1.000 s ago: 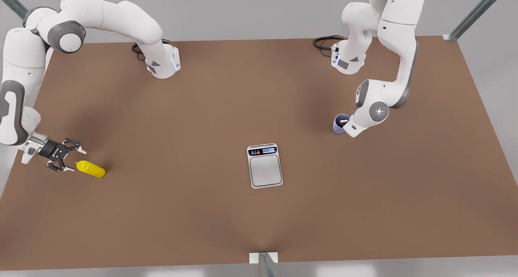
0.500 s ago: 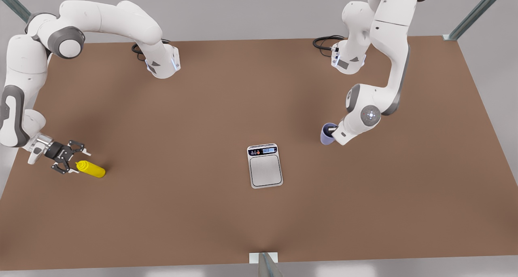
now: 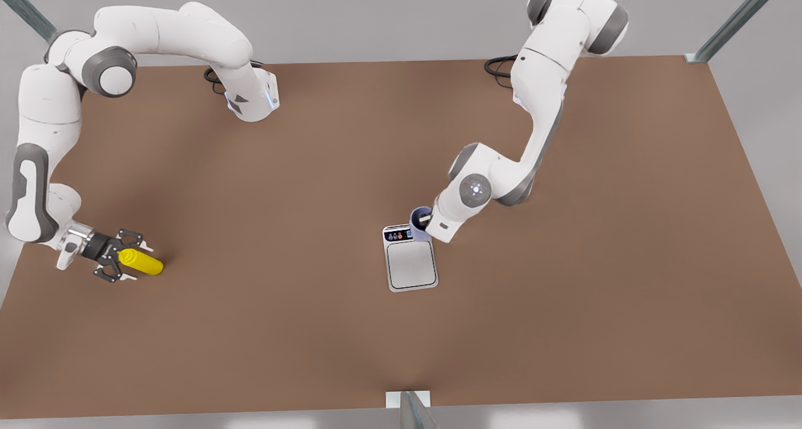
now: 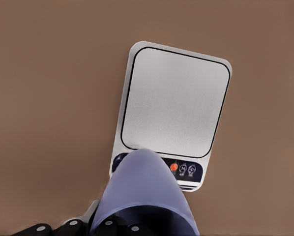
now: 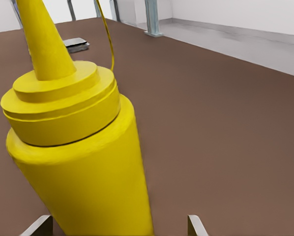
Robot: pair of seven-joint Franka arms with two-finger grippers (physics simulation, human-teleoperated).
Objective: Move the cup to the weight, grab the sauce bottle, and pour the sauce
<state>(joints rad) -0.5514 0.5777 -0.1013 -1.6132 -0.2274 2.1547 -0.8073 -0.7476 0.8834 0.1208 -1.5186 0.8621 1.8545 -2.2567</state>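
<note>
Two arms are busy at once. From the front view, the left tool point(image 3: 427, 221) (on the arm at the front view's right) has carried the cup point(image 3: 420, 222) a long way across the table point(image 3: 564, 304) in the last second, from far out toward the front view's right to the button end of the scale point(image 3: 410, 257), where it now overlaps the dark display strip. That nearly closes the first step, I'd say; the cup has yet to be brought over the grey plate and set down. At the front view's left, the right tool point(image 3: 121, 263) has crept in on the yellow sauce bottle point(image 3: 143, 263), which stands upright, and its fingers are now spread around the nozzle end.

In the left wrist view, the cup point(image 4: 142, 191) is clenched in the tool, hanging above the scale point(image 4: 174, 105) at its button strip, the plate just beyond it.

In the right wrist view, the sauce bottle point(image 5: 78, 162) sits between two fingertips point(image 5: 39, 227) that stand apart, not yet squeezing it. The grip looks imminent, and no sauce is poured.
</note>
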